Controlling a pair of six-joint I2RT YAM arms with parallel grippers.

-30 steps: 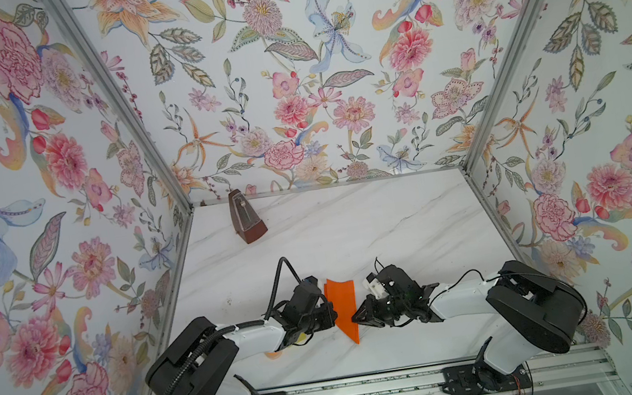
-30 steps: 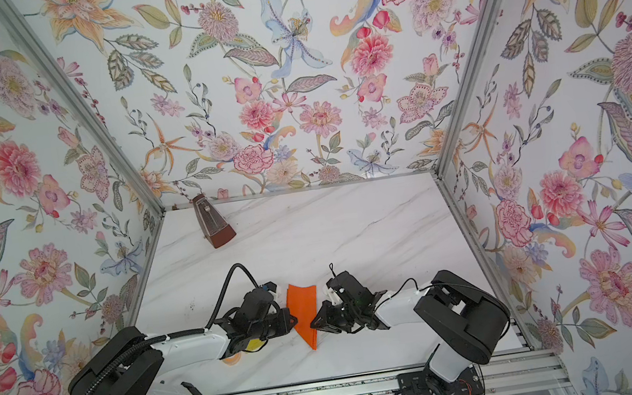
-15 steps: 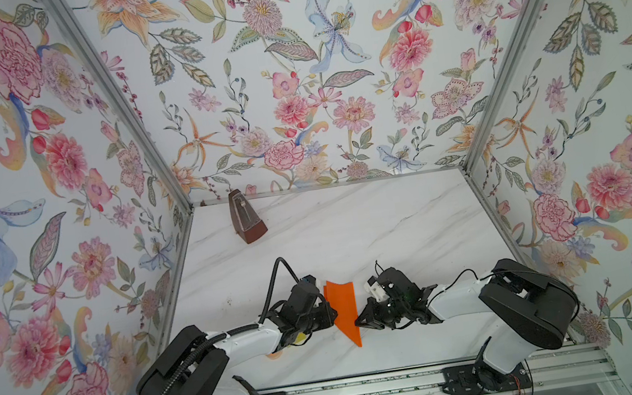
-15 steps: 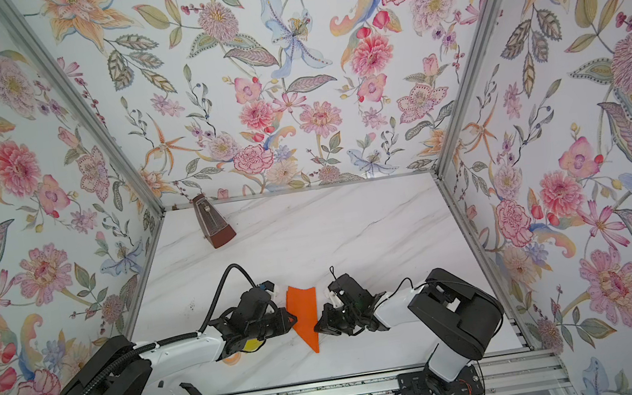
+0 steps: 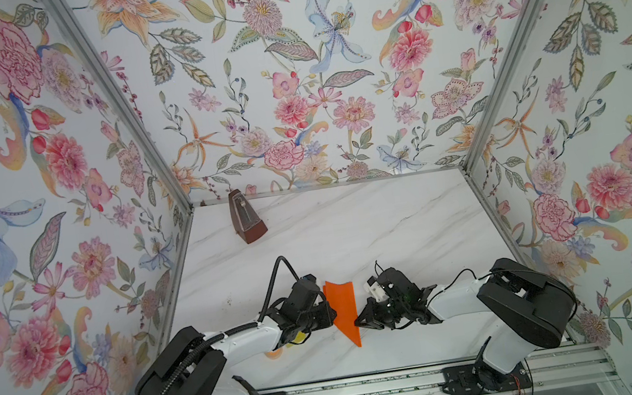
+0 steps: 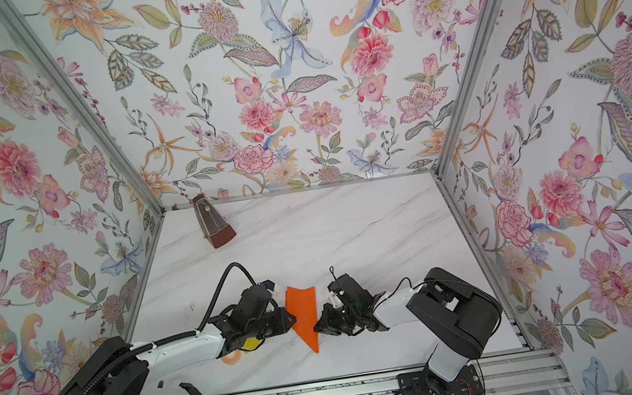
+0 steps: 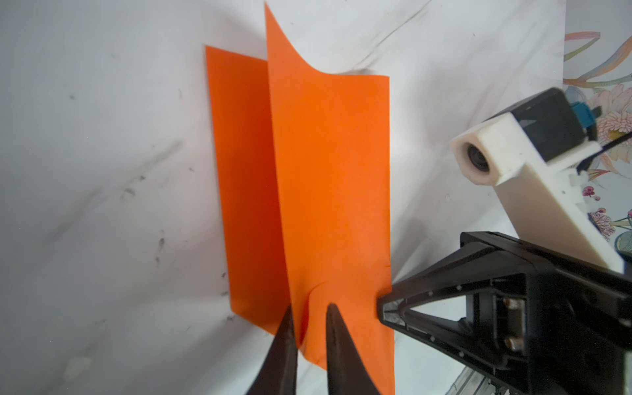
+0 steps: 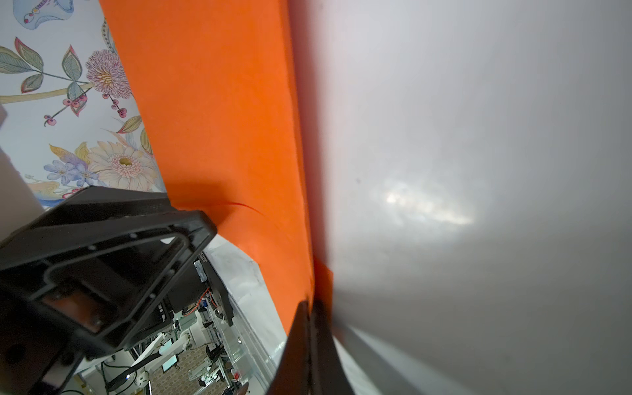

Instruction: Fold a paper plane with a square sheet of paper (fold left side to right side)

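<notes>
Top views, paper: orange paper [image 5: 341, 308] is lying near the front of the worktop [image 5: 394, 229], between the two grippers. It is tapering to a point at its near end.
Top views, left gripper: left gripper [image 5: 333, 314] is meeting the paper's left edge; jaws too small to judge here.
Top views, right gripper: right gripper [image 5: 358, 322] is touching the paper's right edge.
Top views, rest: brown metronome [image 5: 247, 221] is standing at the far left corner. Yellow block [image 6: 251, 343] and orange tape ring [image 6: 231, 358] are showing under the left arm.
Left wrist, paper: paper [image 7: 328, 191] is lying part-folded, with one layer flat and one flap curling up.
Left wrist, left gripper: left gripper [image 7: 306, 338] jaws are standing slightly apart, with the raised flap in the gap.
Left wrist, right gripper: right gripper [image 7: 384, 307] tip is meeting the flap's side edge.
Right wrist, right gripper: right gripper [image 8: 309, 321] jaws are sitting together, pinching the edge of the paper [image 8: 212, 119].
</notes>
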